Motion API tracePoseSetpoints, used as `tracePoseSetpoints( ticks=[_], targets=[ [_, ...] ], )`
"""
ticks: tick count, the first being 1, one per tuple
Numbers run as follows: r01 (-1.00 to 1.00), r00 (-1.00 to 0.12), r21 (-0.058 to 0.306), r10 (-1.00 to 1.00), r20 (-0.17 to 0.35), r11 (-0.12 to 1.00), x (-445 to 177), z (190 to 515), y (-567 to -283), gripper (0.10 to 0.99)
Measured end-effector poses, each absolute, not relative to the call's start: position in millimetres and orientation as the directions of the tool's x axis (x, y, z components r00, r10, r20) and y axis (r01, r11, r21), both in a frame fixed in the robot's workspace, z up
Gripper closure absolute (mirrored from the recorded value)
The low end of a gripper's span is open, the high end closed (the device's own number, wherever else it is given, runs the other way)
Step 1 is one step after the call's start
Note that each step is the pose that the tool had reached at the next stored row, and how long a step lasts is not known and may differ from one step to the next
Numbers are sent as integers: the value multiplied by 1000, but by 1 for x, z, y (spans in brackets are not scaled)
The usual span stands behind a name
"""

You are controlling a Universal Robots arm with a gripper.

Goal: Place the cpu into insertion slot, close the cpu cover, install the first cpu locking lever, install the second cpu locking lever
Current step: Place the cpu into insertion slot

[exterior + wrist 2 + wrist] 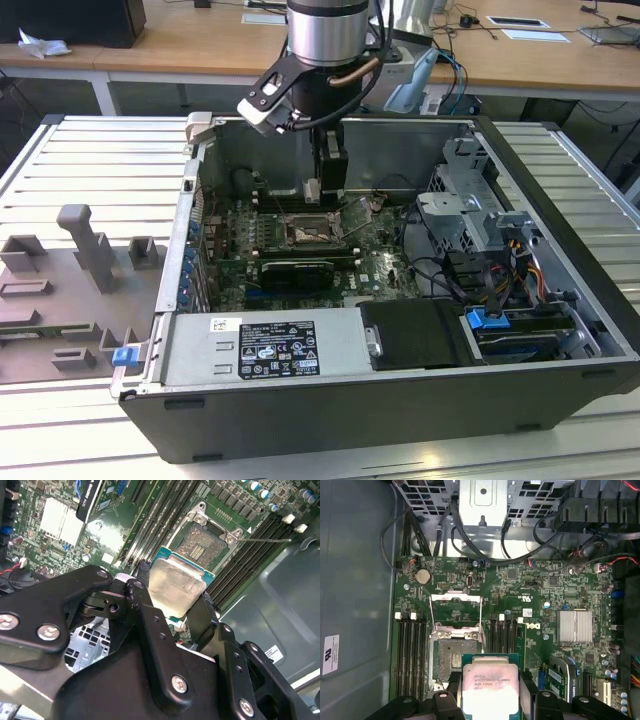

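Tool (493, 701) pinching cpu (491, 685), hovering near open insertion slot (452, 657) (12 o'clock of it, exterior view); cpu cover (455, 598) up; nothing seated yet.

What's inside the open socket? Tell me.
Only bare contacts show in the socket. The chip, clamped in the gripper, is outside it and hides one socket corner in the first wrist view.
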State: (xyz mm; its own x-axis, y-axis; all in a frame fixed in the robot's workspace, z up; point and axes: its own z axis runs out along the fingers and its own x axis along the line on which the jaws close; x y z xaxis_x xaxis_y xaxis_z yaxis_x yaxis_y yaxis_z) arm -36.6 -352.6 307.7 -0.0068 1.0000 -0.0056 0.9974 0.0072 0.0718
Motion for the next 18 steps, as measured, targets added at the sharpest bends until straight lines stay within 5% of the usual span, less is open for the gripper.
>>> tracePoseSetpoints(
  ticks=[18],
  targets=[
    [997, 16, 72, 1000, -6, -15, -37, 294, -353, 545]
  ],
)
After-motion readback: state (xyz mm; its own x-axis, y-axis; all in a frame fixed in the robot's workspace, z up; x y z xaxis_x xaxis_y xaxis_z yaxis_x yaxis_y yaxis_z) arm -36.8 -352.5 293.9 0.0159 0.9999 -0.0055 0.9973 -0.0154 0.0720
